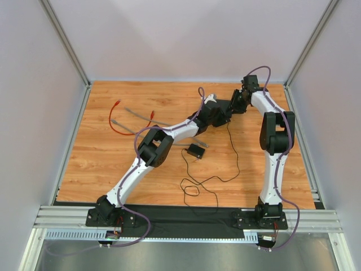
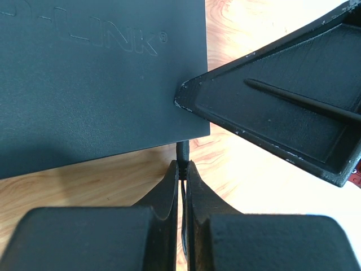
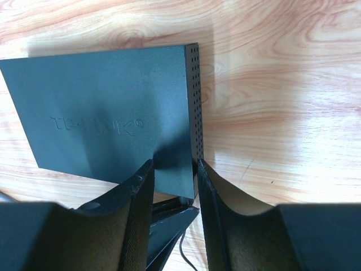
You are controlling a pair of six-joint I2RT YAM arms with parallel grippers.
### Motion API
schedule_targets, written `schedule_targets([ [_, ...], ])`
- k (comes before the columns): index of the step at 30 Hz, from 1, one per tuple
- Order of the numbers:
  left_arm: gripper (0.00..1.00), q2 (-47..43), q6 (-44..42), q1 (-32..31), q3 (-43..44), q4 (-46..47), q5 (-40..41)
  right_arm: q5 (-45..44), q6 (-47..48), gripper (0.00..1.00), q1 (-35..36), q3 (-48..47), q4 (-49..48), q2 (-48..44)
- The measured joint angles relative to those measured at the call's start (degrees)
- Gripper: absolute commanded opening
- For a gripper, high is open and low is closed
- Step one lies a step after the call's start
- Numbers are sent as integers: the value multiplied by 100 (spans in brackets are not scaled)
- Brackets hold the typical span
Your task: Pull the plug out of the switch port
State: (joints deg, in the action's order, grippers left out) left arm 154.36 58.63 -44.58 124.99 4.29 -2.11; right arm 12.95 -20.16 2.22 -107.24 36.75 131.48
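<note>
The flat black network switch (image 2: 96, 84) lies on the wooden table and also shows in the right wrist view (image 3: 107, 113). A black plug (image 2: 183, 151) sits in its near edge by the corner. My left gripper (image 2: 183, 168) is shut on this plug, just outside the port. In the top view the left gripper (image 1: 217, 116) and the right gripper (image 1: 236, 104) meet over the switch and hide most of it. My right gripper (image 3: 172, 169) is open and straddles the switch's corner, one finger on its top, the other beside its vented side.
A small black square adapter (image 1: 196, 151) lies in mid-table with a thin black cord (image 1: 225, 172) looping toward the front. A red cable (image 1: 115, 121) and a grey cable (image 1: 135, 116) lie at the left. Walls and metal rails close in the table.
</note>
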Motion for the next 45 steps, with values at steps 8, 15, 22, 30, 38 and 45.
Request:
schedule_targets([
  [8,0,-4,-20,48,-63,63,-157,11,-17,34,-7,-140,142,68],
  [15,0,-7,-20,85,-98,120,-339,7,-22,34,-7,-354,356,175],
  [22,0,-55,-11,98,-208,177,-428,20,-70,34,0,-645,612,326],
  [30,0,-297,4,129,-621,240,-444,22,-114,34,68,-870,743,450],
  [38,0,-299,4,131,-623,245,-450,15,-142,33,66,-1010,824,527],
  [45,0,-385,0,142,-791,319,-468,-24,-146,33,66,-1556,1069,822],
])
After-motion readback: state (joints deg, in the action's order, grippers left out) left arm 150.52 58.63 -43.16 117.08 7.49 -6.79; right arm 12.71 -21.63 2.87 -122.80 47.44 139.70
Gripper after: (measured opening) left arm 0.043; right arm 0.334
